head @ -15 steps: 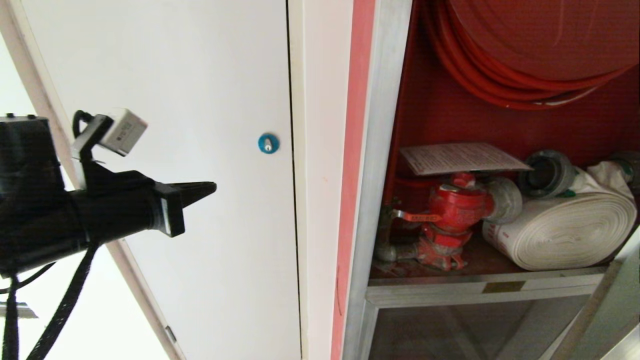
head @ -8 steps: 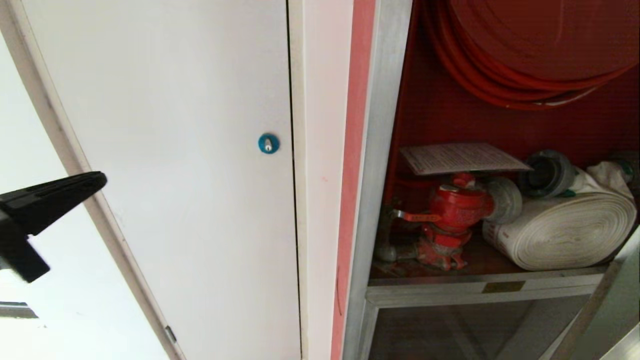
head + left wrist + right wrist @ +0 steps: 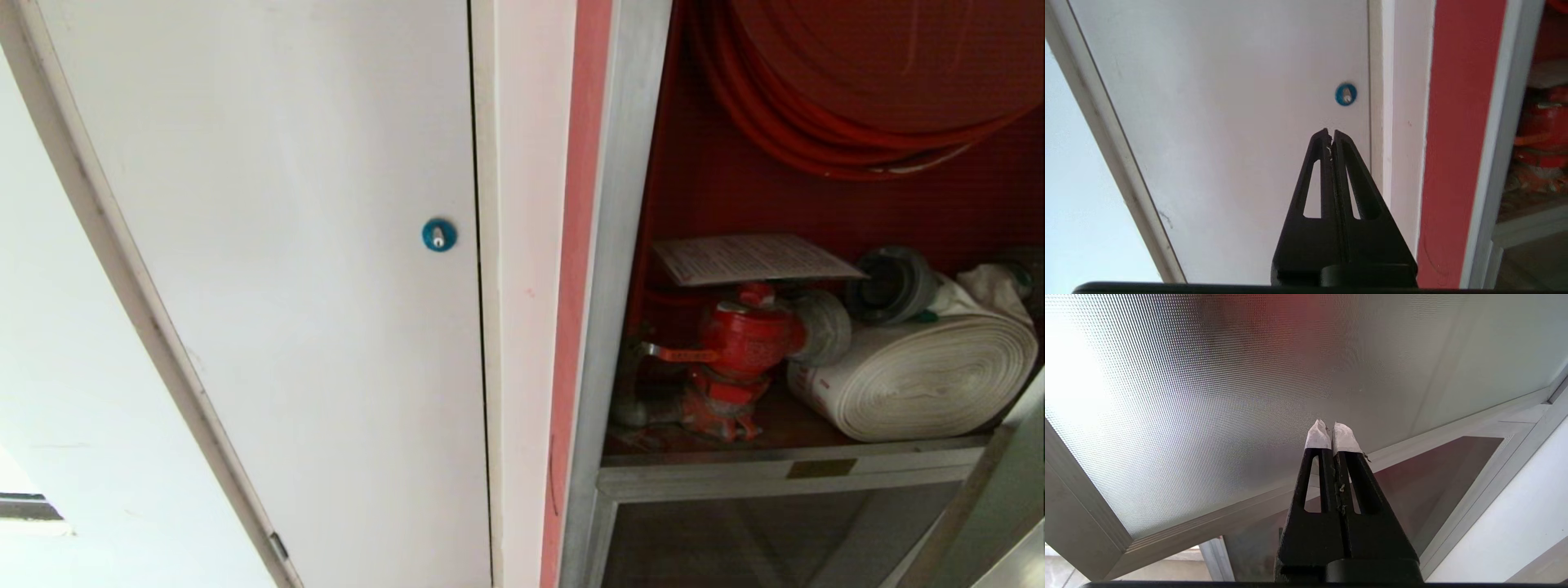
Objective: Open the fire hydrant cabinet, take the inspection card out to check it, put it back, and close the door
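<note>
Cabinet (image 3: pixel 620 245) stands open; card (image 3: pixel 751 257) lies flat atop the red valve (image 3: pixel 739 343). Left claw (image 3: pixel 1331 136) pressed shut, empty, facing the white panel (image 3: pixel 1229 102). Right claw (image 3: pixel 1331 433) shut, empty, close by the glass door (image 3: pixel 1188 396), likely placed to push it closed

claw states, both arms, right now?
Left claw: closed, empty, pointing at the white door.
Right claw: closed, empty, in front of frosted glass.

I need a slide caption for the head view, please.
Open fire hydrant cabinet: inspection card lying atop the red valve, rolled white hose beside it, no gripper in view.
</note>
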### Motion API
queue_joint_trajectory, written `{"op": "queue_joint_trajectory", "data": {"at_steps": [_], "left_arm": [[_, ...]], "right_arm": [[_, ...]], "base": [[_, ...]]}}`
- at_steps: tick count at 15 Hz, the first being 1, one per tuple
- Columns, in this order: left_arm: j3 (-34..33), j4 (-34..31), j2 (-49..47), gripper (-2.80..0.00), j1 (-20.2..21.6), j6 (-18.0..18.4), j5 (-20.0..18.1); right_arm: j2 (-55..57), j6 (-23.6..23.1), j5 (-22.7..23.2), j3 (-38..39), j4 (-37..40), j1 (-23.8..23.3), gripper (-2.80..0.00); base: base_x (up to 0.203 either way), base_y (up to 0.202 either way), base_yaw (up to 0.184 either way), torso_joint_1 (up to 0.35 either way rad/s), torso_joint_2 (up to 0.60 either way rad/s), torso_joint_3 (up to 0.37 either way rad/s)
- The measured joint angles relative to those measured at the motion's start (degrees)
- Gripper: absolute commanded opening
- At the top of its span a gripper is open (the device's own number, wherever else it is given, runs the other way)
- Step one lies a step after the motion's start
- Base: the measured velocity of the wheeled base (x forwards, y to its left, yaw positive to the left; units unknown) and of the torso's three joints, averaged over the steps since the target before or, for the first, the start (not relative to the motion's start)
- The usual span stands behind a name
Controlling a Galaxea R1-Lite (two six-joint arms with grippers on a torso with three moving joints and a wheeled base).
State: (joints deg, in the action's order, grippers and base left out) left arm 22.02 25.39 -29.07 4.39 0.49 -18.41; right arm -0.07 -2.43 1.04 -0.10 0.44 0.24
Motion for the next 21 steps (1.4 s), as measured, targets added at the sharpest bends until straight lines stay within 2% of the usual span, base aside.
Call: {"op": "queue_joint_trajectory", "data": {"at_steps": [6, 12, 15, 18, 21], "left_arm": [[-3.0, -16.2, 14.0, -2.80, -4.6, 0.1, 0.3], [-12.6, -17.7, 25.9, -2.80, -4.4, 0.5, 1.9], [-16.5, -17.3, 28.3, -2.80, -4.4, 2.4, 6.9], [-20.9, -17.2, 29.0, -2.80, -4.4, 6.6, 12.0], [-21.8, -17.7, 29.1, -2.80, -4.4, 7.2, 15.5]], "right_arm": [[0.0, 0.0, 0.0, 0.0, 0.0, 0.0, -2.80], [0.0, 0.0, 0.0, 0.0, 0.0, 0.0, -2.80], [0.0, 0.0, 0.0, 0.0, 0.0, 0.0, -2.80], [0.0, 0.0, 0.0, 0.0, 0.0, 0.0, -2.80], [0.0, 0.0, 0.0, 0.0, 0.0, 0.0, -2.80]], "base": [[0.000, 0.000, 0.000, 0.000, 0.00, 0.000], [0.000, 0.000, 0.000, 0.000, 0.00, 0.000], [0.000, 0.000, 0.000, 0.000, 0.00, 0.000], [0.000, 0.000, 0.000, 0.000, 0.00, 0.000], [0.000, 0.000, 0.000, 0.000, 0.00, 0.000]]}}
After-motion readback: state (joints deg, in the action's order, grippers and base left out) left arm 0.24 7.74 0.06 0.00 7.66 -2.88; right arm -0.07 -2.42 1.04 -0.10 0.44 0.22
